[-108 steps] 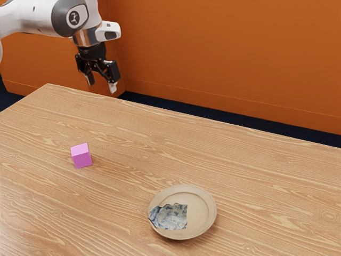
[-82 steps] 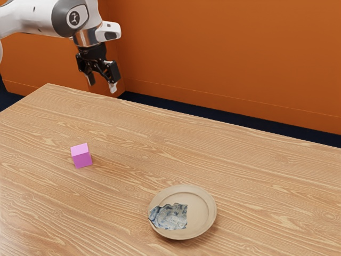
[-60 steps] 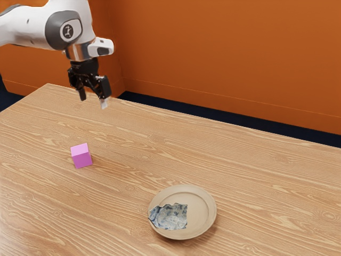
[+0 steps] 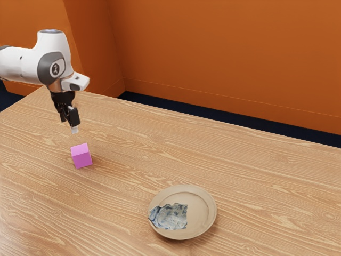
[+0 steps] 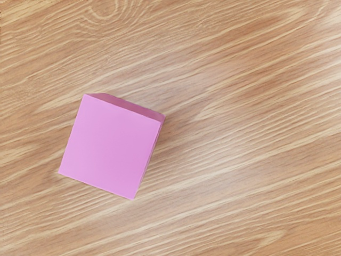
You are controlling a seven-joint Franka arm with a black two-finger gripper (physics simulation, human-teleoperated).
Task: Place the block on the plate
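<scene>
Reaching in from the exterior view's left with the white arm (image 4: 18, 65), and pointing the black gripper (image 4: 69, 127) downward in the left part of the frame. Showing its fingers spread apart, at a slant to the camera, with the block outside them. Hanging above the table (image 4: 256, 176), near the block (image 4: 81, 157) but apart from it.

Find the block left of centre in the exterior frame, resting flat on the wood, well in from the table's edges. In the wrist view, see its square top face, with darker sides along two edges, turned at an angle to the wood grain.

Look to the lower part of the exterior frame, just right of centre, for the round beige plate (image 4: 209, 214), with a mottled blue-and-grey patch (image 4: 171, 217) across its left portion, reaching the rim. From block to plate, cross a broad diagonal stretch of table, with room around the block's sides and the plate's rim. Follow the table's far edge from its corner at upper left, sloping down to the frame's right side, between the table and the orange wall (image 4: 224, 53).
</scene>
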